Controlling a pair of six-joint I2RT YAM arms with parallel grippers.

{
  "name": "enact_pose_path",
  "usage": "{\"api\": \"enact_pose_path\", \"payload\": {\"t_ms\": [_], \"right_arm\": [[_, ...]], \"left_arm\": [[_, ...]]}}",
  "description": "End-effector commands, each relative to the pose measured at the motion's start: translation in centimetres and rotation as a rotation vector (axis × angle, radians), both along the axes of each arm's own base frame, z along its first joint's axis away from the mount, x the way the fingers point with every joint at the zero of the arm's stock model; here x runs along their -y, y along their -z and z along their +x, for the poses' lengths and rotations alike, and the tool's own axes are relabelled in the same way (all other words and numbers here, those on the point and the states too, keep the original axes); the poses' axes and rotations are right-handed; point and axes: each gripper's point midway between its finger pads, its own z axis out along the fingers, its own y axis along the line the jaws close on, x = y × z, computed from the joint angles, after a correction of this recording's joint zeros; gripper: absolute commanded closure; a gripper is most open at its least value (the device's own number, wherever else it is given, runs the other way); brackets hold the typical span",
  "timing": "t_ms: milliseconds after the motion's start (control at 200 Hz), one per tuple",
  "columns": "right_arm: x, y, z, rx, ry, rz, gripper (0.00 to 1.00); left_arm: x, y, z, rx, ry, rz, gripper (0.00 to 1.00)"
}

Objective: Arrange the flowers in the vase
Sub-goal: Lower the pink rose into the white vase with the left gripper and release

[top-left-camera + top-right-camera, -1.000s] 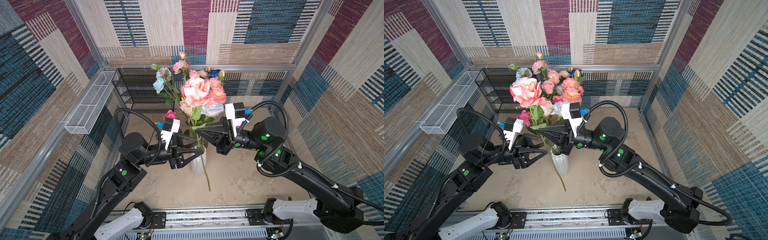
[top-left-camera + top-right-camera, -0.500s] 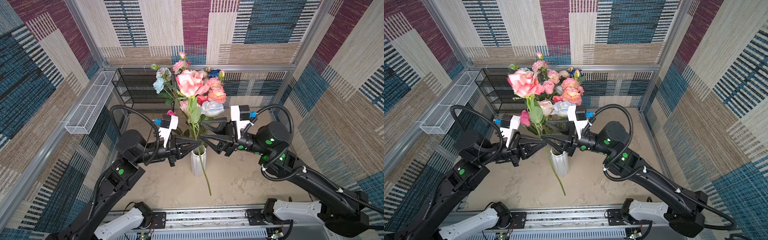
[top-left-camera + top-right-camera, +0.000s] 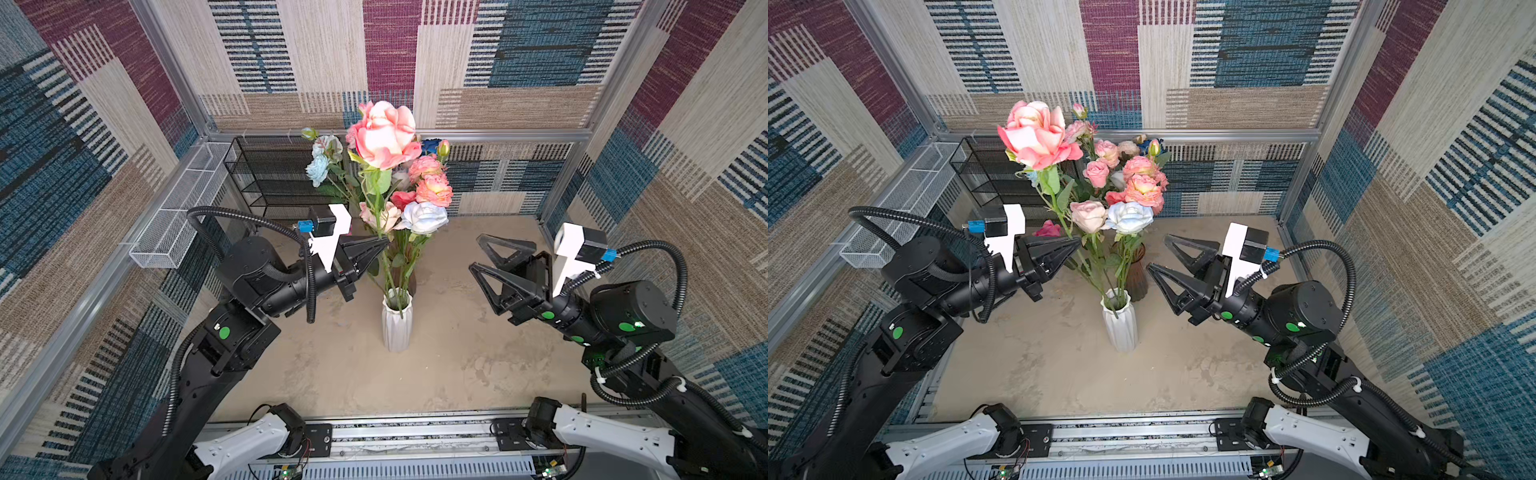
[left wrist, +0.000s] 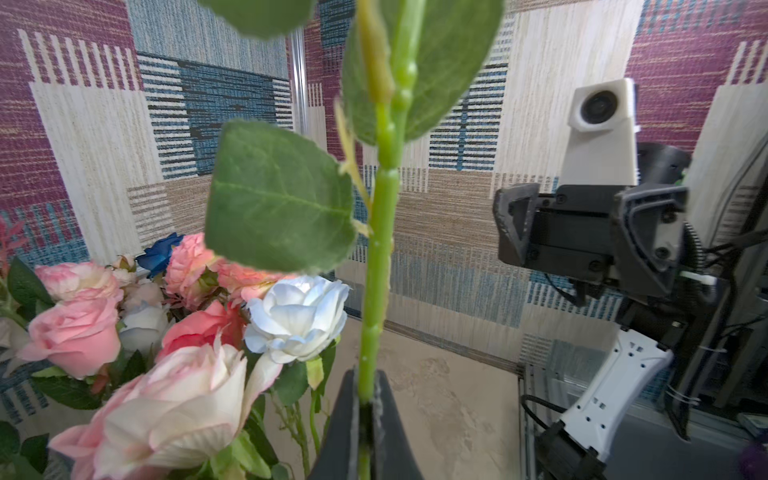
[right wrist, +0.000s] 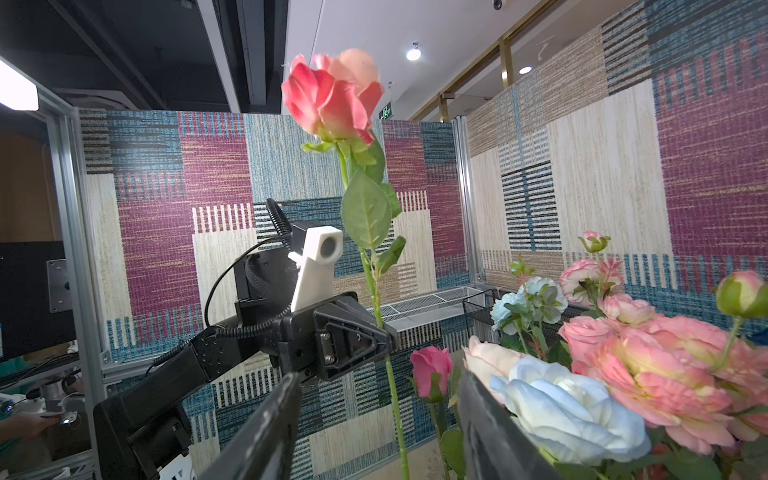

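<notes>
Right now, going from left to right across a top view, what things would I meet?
white wire basket, black mesh rack, left gripper shut on the tall pink rose, white vase, open right gripper. The brown vase and other flowers overlap these, so I omit them.

- From the left wrist camera the held rose (image 4: 380,249) loses its bloom past the edge; I see only stem and leaves
- The left gripper (image 4: 365,401) shows just its tips there
- The brown vase (image 3: 1137,276) is mostly behind stems (image 3: 1100,266) in both top views
- I cannot tell whether the held stem's foot sits inside the white vase (image 3: 397,328)
- The dark blue flower (image 3: 429,145) is half hidden by pink blooms (image 3: 430,185)
</notes>
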Motion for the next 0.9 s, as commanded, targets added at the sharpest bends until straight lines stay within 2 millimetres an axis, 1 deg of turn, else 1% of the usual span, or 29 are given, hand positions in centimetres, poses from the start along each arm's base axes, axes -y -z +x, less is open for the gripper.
{"api": "enact_pose_path", "payload": {"t_ms": [0, 85, 165, 341, 566, 671, 726, 741, 766, 826, 896], "right_arm": [[0.6, 0.2, 0.2, -0.002, 0.035, -0.003, 0.38], [0.7, 0.4, 0.2, -0.004, 0.040, -0.006, 0.38], [0.9, 0.5, 0.2, -0.006, 0.042, -0.008, 0.38], [1.3, 0.6, 0.1, -0.008, 0.052, -0.001, 0.38], [1.3, 1.1, 0.2, -0.018, 0.052, -0.004, 0.39], [1.4, 1.2, 0.2, -0.022, 0.054, 0.001, 0.38], [1.3, 1.3, 0.2, -0.025, 0.052, -0.001, 0.38], [1.3, 1.3, 0.2, -0.025, 0.052, 0.000, 0.38], [1.3, 1.3, 0.3, -0.029, 0.052, -0.002, 0.38], [1.2, 1.4, 0.3, -0.031, 0.051, -0.004, 0.38], [1.2, 1.4, 0.3, -0.033, 0.051, -0.005, 0.37]], "left_arm": [[-0.4, -1.9, 1.2, 0.122, -0.077, -0.006, 1.00], [-0.1, -2.5, 1.5, 0.141, -0.080, -0.008, 1.00], [0.2, -2.2, 2.0, 0.132, -0.080, 0.007, 1.00], [1.0, 0.3, 2.8, 0.056, -0.069, 0.038, 1.00], [1.5, 4.1, 3.4, -0.059, -0.063, 0.062, 1.00], [1.4, 5.3, 3.6, -0.097, -0.070, 0.065, 1.00], [1.3, 5.6, 3.6, -0.105, -0.075, 0.062, 1.00], [1.4, 5.7, 3.7, -0.109, -0.076, 0.063, 0.98], [1.3, 5.7, 3.7, -0.111, -0.078, 0.060, 0.91], [1.3, 5.8, 3.6, -0.117, -0.076, 0.057, 0.67], [1.2, 5.7, 3.5, -0.120, -0.077, 0.052, 0.55]]}}
